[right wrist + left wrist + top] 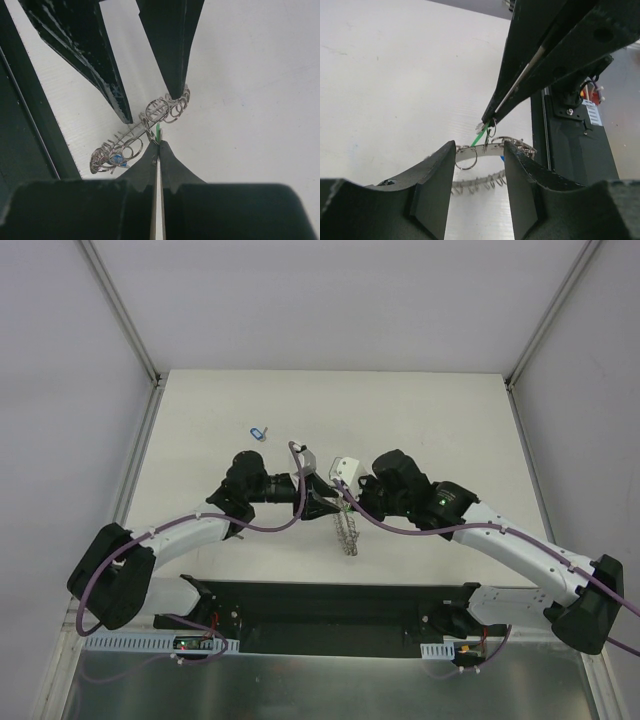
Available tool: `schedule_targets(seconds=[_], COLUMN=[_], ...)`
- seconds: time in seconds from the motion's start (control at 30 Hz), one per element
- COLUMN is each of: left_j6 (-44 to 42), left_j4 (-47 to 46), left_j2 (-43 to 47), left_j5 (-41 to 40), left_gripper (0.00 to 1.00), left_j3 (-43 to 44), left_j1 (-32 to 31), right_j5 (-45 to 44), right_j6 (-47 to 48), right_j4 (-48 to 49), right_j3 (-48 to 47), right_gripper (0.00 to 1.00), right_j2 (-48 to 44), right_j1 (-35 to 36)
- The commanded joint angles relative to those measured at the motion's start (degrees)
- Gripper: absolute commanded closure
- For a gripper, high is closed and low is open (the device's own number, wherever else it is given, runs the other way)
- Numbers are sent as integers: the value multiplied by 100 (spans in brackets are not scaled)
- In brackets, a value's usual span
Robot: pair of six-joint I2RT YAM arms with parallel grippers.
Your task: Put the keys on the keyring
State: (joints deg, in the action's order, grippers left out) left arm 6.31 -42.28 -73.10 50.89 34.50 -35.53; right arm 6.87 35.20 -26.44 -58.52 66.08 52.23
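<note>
The keyring (512,148), a large grey metal ring with a coiled rim, sits between my left gripper's (479,150) fingers, which are still closing on it. It also shows in the right wrist view (167,107) and the top view (347,532). My right gripper (159,144) is shut on a green key (158,132) and holds its tip against the ring's band. The left wrist view shows that key (480,135) too. A blue key (117,160) hangs on the ring. Another blue key (258,431) lies on the table, far left of both grippers.
Several small split rings (466,159) hang from the keyring. The black base rail (330,605) runs along the table's near edge, close below the grippers. Frame posts (120,310) stand at the table's back corners.
</note>
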Motion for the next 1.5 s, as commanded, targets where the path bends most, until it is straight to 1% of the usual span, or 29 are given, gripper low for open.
schedule_targets(seconds=[0.0,0.2,0.33,0.5,0.67,0.7,0.8,0.87,1.0,1.17,1.33,1.43,1.47], left_j6=[-489,-710,-710,-692,-657,-657,-657,-666,-701,-631,98,476,590], left_j4=[44,290,308,300,300,300,378,440,642,616,-199,-508,-796], left_j2=[-186,-380,-494,-591,-653,-653,-627,-583,-469,-188,32,50,15], left_j5=[509,509,492,491,588,614,641,632,510,71,-307,-440,-492], left_gripper=[58,60,66,69,79,85,96,100,100,100,100,100,100], left_j3=[180,311,426,549,558,540,496,470,417,250,-84,-163,-198], left_j1=[2,-59,-95,-138,-174,-174,-183,-174,-174,-121,-7,-7,-7], right_j5=[42,51,68,68,60,51,16,-28,-142,-371,-354,-222,-178], right_j6=[66,22,13,22,22,31,31,22,31,13,-101,-259,-294], right_j4=[139,139,139,130,139,139,139,139,104,51,59,226,366], right_j3=[-318,-327,-327,-353,-362,-362,-353,-335,-265,-55,218,367,403], right_gripper=[99,99,99,99,99,99,99,99,99,99,99,99,99], right_j2=[-26,-8,36,62,89,89,71,63,1,-209,-324,-342,-351], right_j1=[24,33,24,33,24,24,33,24,24,-20,-46,-46,-46])
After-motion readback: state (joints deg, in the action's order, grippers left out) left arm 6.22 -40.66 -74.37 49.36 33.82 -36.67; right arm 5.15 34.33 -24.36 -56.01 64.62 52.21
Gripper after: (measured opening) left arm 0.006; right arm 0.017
